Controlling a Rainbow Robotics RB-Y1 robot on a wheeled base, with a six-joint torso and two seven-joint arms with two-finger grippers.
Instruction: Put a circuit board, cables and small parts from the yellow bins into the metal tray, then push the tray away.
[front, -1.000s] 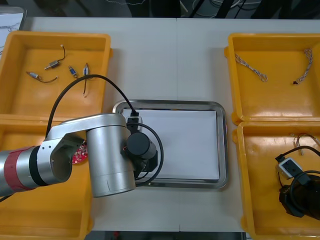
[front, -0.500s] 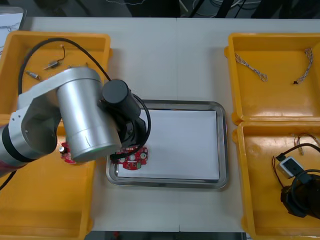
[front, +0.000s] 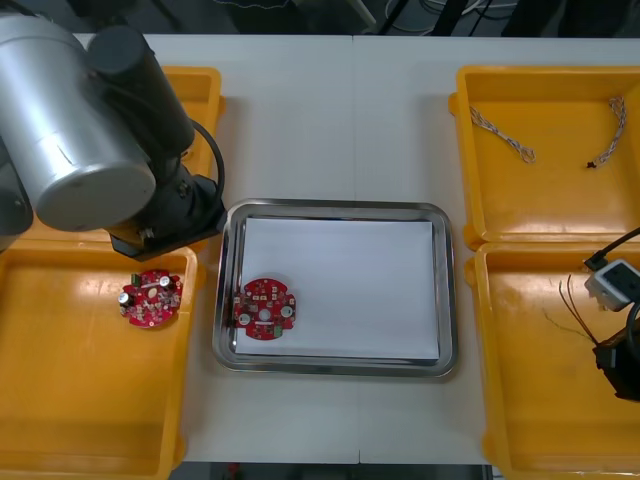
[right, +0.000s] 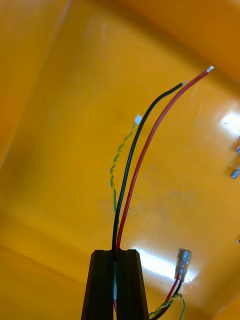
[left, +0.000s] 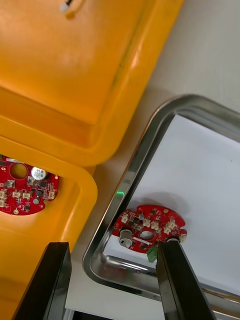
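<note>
A round red circuit board (front: 264, 308) lies in the near left corner of the metal tray (front: 446, 290) on its white inside. My left gripper (left: 112, 245) hangs open above the tray's left rim (left: 131, 181), and that board (left: 149, 227) rests free beside one finger. The left arm (front: 80, 130) rises over the far left bin. My right gripper (right: 116, 252) is shut on a black and red cable (right: 131, 150), held above the floor of the near right yellow bin (front: 530, 400). The right wrist (front: 622, 360) is at that bin's right edge.
A second red board (front: 150, 297) lies in the near left bin (front: 60, 400). Two twisted cables (front: 502, 136) lie in the far right bin. In the right wrist view, a green-yellow twisted wire runs up from the closed fingers with the black and red ones, and another cable with a connector (right: 182, 265) rests on the bin floor.
The left gripper set the board down in the tray, let go and drew back up toward the far left. The right gripper rose and shifted right with the cable.
</note>
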